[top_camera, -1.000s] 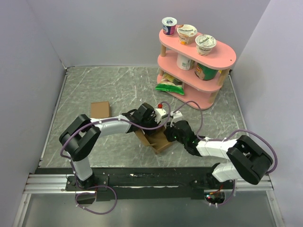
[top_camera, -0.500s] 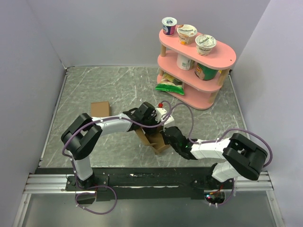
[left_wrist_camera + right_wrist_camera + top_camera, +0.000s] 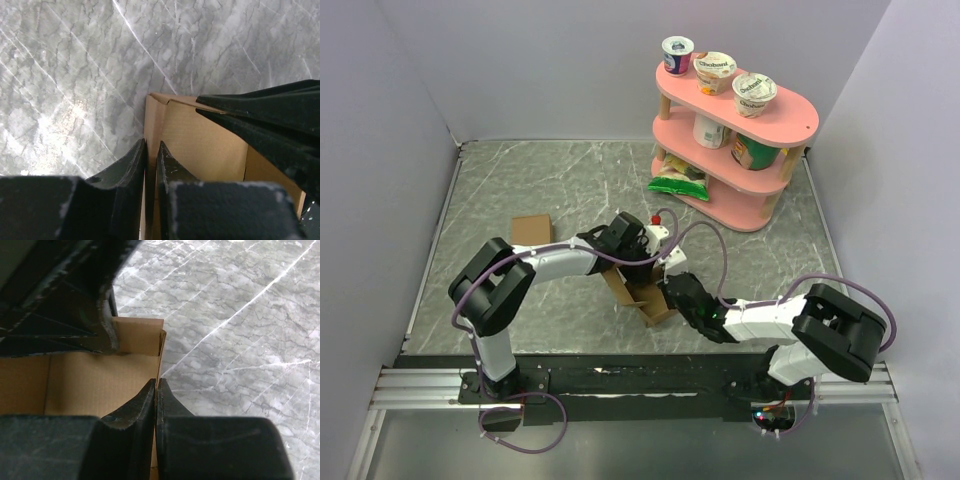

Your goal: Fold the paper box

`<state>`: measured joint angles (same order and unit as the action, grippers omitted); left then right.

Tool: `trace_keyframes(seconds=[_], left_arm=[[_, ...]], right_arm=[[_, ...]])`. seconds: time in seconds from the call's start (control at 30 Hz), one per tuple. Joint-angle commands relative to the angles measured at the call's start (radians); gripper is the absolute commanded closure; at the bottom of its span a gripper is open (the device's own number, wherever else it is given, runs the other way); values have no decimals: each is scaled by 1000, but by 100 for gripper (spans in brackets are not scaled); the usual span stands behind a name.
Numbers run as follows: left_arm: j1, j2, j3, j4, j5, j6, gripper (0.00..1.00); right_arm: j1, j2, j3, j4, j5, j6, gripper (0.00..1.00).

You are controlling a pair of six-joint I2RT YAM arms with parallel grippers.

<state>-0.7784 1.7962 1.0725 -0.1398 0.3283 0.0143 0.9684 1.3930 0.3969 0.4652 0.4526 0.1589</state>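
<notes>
Brown cardboard sits at the middle of a grey marbled table [image 3: 550,180], seen from above: it is the paper box [image 3: 645,300], partly folded, open at the top and turned at an angle. Two black and white arms reach in from the near edge and meet over it. The left gripper [image 3: 638,268] comes down on the box's far left side and the right gripper [image 3: 665,290] on its right side, the two close together. Well apart to the left lies a small cardboard cube [image 3: 531,230]. At the far right stands a pink shelf [image 3: 775,125] with yogurt cups [image 3: 754,92] on its top and a green bag [image 3: 678,182] at its foot.

From the left wrist, the left gripper [image 3: 151,160] is nearly closed, and its two black fingers [image 3: 131,165] pinch an upright wall of the paper box [image 3: 200,135] between them. The right gripper's dark fingers [image 3: 265,115] cross the box from the right. Grey table [image 3: 75,60] fills the rest.

From the right wrist, the right gripper [image 3: 156,395] is narrowed to a slit, and its fingers [image 3: 142,402] clamp the thin edge of a box wall. The paper box [image 3: 90,385] opens to the left, with a small flap standing at its far corner. The left gripper's black fingers [image 3: 60,300] loom over the box at upper left. Marbled table [image 3: 240,315] lies to the right.
</notes>
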Motion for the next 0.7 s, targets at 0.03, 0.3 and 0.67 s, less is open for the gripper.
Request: trace_keyframes(seconds=[0.03,0.3,0.67], left_arm=[[-36,57,38,12,124,-25,81],[-22,19,40,31,72,-82,56],[48,-38,110,32,167,-112,23]], right_arm=[[52,-2,20,158,-95,-18,91],[56,57,152,-123,95,137,90],[47,-6,174,-434,268,425,88]])
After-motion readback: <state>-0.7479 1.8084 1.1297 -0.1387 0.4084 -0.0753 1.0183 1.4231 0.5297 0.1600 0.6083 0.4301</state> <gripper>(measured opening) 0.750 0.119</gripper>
